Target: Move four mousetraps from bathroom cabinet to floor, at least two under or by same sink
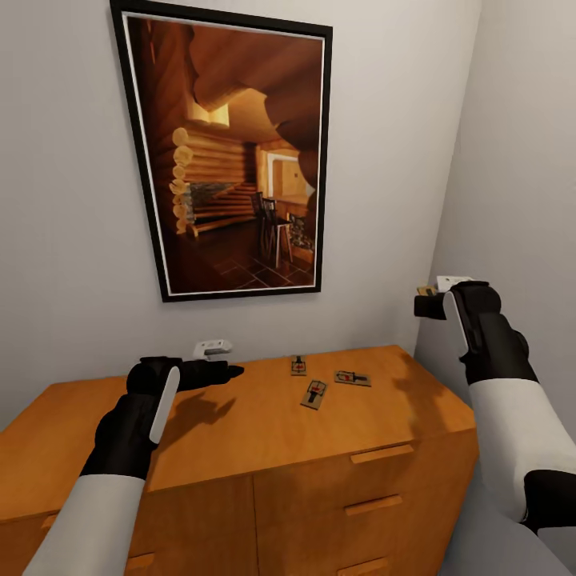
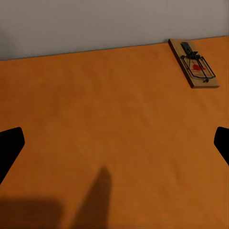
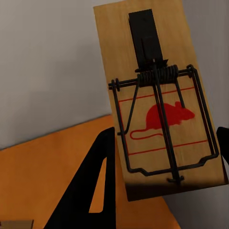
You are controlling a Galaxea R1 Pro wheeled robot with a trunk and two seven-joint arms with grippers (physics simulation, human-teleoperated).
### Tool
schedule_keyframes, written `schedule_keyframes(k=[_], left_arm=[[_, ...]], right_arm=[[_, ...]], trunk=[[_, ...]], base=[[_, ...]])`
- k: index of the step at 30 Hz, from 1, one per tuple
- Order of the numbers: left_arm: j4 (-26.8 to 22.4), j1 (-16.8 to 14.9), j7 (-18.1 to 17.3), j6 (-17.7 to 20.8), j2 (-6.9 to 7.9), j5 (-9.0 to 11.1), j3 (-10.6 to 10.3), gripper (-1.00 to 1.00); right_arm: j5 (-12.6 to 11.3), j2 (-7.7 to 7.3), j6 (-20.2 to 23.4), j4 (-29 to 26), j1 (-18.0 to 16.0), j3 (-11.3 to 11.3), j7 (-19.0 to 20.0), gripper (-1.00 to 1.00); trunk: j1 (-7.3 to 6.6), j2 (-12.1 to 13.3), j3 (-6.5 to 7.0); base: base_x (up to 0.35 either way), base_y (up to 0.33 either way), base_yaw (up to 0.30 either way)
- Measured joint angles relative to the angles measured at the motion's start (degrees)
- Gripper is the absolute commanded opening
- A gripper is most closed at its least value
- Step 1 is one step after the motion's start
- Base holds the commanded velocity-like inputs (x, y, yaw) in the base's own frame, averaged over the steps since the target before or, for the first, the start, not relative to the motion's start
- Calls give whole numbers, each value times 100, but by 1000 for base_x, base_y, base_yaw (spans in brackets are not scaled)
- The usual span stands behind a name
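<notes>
Mousetraps are my whole job here: three lie flat on the cabinet [image 1: 240, 424] top, toward its back right, and the fourth [image 3: 160, 100] is lifted off it in my right gripper [image 1: 430, 302], raised over the cabinet's right end near the side wall. In the right wrist view that trap hangs tilted, its wire bar and red mouse print facing the camera, with one dark finger running up beside its lower edge. I judge the grip to be on the board's end or edge, though the contact itself is hidden.

Of the three resting traps, the small one [image 1: 298, 366] sits nearest the wall, another [image 1: 315, 394] just in front of it, and the third [image 1: 353, 378] to their right, all close together but apart.

My left gripper [image 1: 214, 362] hovers low over the bare top with its fingers spread wide, carrying nothing; its wrist view shows one trap [image 2: 193, 63] ahead by the wall.

To do this step well, I would keep the right wrist steady and the squeeze firm while turning away, since the thin board could twist out. Only a strip of the floor is in sight, so I would find the sink before lowering anything.
</notes>
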Motion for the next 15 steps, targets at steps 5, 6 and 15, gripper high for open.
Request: schedule_keyframes(k=[5,6,15], left_arm=[[0,0,0,0,-2,-1,4,100],[0,0,0,0,-1,-1,5,100],[0,0,0,0,-19,2,9,100]], right_arm=[[-1,0,0,16,0,0,1,-100],[-1,0,0,18,0,0,1,-100],[0,0,0,20,0,0,1,-100]], trunk=[[0,0,0],[0,0,0],[0,0,0]], base=[[0,0,-55],[0,0,-121],[0,0,-172]])
